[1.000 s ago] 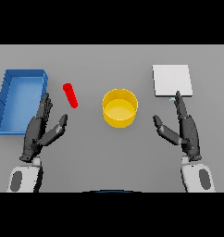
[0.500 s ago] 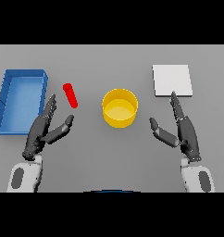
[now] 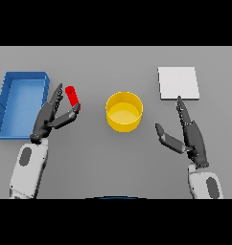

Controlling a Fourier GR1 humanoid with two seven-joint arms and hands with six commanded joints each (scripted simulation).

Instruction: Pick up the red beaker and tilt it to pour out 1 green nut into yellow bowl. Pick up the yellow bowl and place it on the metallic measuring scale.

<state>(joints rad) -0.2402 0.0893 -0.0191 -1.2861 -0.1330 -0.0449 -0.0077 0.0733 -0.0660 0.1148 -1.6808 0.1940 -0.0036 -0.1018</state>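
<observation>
Head view showed a flat grey tabletop [image 3: 113,67] carrying everything. At its left edge sat an open rectangular blue bin [image 3: 17,103] with raised walls. At the upper right lay a flat square metallic measuring scale [image 3: 179,83], pale grey. Near the middle stood a round yellow bowl [image 3: 124,111], upright, well apart from the scale. The right hand [image 3: 190,136] hovered at the lower right with fingers straight and released, thumb spread toward the bowl, its fingertips reaching just below the scale's front edge. The left hand [image 3: 51,117] was beside the bin's right wall, fingers straight and loose, gripping nothing. A small red cylindrical beaker [image 3: 72,97] stood upright on the tabletop between bin and bowl, with the left hand's thumb tip at its lower end; whether they touched could not be told.
</observation>
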